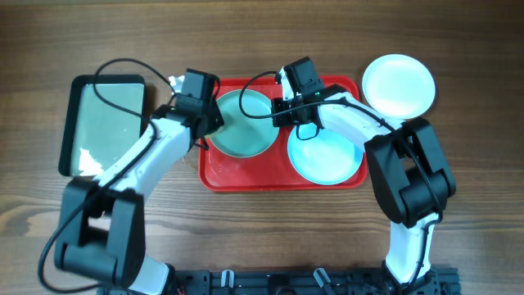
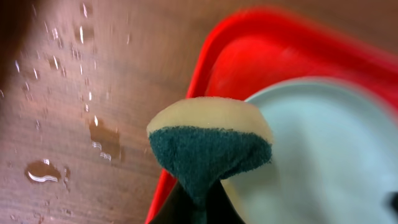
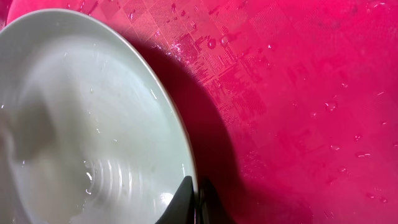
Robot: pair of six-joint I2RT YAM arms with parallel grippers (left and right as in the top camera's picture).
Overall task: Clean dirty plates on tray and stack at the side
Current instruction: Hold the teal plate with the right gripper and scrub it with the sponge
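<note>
Nearest the desk's (image 1: 475, 246) near edge, the aqua plate (image 1: 325, 157) is lying flat in the near right part of the tray (image 1: 214, 174), waiting its turn. Just beyond it, the scrubbing step is under way on the pale green plate (image 1: 243, 127), which is sitting in the tray's far left part. The right pincer (image 3: 196, 200) is clamping narrowly on that plate's rim from the right, steadying it and perhaps tipping it slightly, judging by the shadow beneath. The left pincer (image 2: 199, 202) is squeezing a sponge (image 2: 210, 149), green pad facing its camera, at the plate's left rim. The next move is calling for pressing the pad into the bowl and sweeping round. The plates, being round, are showing no long axis; the tray's is running parallel with the near edge. Toward the far right corner, the white plate (image 1: 399, 84) is resting on the desk off the tray, the stack's first piece.
</note>
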